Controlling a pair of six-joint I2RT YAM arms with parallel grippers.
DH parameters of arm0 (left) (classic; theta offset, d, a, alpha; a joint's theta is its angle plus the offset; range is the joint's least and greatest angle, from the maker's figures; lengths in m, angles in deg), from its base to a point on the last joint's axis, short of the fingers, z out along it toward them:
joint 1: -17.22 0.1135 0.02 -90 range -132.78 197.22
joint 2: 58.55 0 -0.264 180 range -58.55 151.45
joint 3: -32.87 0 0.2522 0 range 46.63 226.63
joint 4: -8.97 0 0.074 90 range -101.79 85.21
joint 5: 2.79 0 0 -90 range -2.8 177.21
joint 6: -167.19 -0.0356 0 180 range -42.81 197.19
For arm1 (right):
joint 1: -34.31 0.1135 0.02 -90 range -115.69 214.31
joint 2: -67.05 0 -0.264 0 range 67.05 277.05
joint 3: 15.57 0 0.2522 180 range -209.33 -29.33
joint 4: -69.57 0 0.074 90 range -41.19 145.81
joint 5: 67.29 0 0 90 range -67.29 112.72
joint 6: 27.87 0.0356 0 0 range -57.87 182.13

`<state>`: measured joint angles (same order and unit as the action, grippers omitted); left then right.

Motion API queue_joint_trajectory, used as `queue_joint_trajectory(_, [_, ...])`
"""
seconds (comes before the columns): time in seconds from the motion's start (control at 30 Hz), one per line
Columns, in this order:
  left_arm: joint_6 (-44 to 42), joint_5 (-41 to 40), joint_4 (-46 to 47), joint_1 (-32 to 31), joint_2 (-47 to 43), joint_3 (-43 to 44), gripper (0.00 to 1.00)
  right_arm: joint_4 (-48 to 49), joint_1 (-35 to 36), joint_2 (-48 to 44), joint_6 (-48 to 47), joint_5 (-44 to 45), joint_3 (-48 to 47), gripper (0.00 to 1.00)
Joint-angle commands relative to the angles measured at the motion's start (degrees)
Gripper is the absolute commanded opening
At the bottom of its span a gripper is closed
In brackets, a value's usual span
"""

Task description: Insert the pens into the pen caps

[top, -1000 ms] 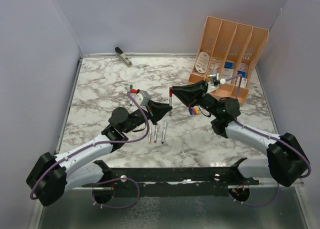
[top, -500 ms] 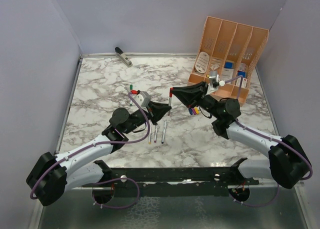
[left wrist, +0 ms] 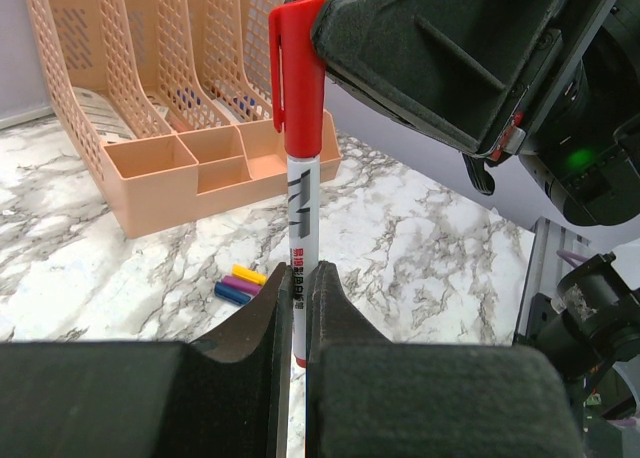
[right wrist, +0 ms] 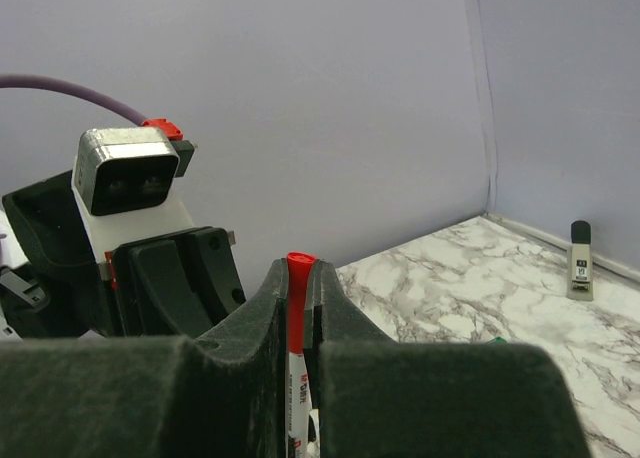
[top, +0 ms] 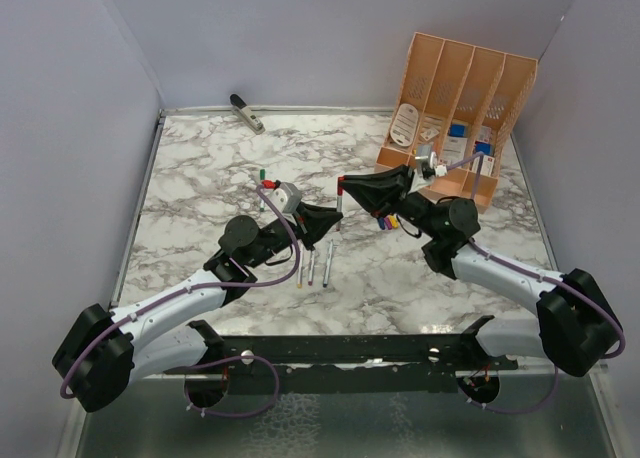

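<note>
My left gripper (top: pixel 333 218) is shut on the lower barrel of a silvery-white pen (left wrist: pixel 300 228) and holds it upright above the table. A red cap (left wrist: pixel 299 88) sits on the pen's top end. My right gripper (top: pixel 347 185) is shut on that red cap (right wrist: pixel 297 303); the pen barrel (right wrist: pixel 299 403) hangs below it. Three more pens (top: pixel 314 266) lie side by side on the marble under the left gripper. The yellow (left wrist: pixel 248 274), purple (left wrist: pixel 240 284) and blue (left wrist: pixel 231 295) caps lie together near the organiser, also in the top view (top: pixel 386 220). A small green-ended piece (top: pixel 262 173) lies behind the left wrist.
An orange mesh desk organiser (top: pixel 462 98) stands at the back right, close behind my right arm. A grey-black stapler (top: pixel 247 112) lies at the back left by the wall. Purple walls close in the marble table (top: pixel 200 178) on three sides.
</note>
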<state>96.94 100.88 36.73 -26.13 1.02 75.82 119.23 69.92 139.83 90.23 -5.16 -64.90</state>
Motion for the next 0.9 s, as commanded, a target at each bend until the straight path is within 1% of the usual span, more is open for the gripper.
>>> queue_joint_trajectory(0.0, [-0.6,-3.9,15.1,0.6,-3.2,4.3,0.00,-11.3,1.6,2.2,-2.4,-4.4,3.1,0.02])
queue_joint_trajectory(0.37, [-1.1,-5.4,15.1,1.4,-4.0,3.9,0.00,-16.2,2.1,0.5,-5.3,-2.5,4.1,0.02])
queue_joint_trajectory(0.87, [-1.0,-5.4,16.0,2.6,-4.0,4.6,0.00,-18.7,3.7,2.7,-5.5,-1.9,5.5,0.01])
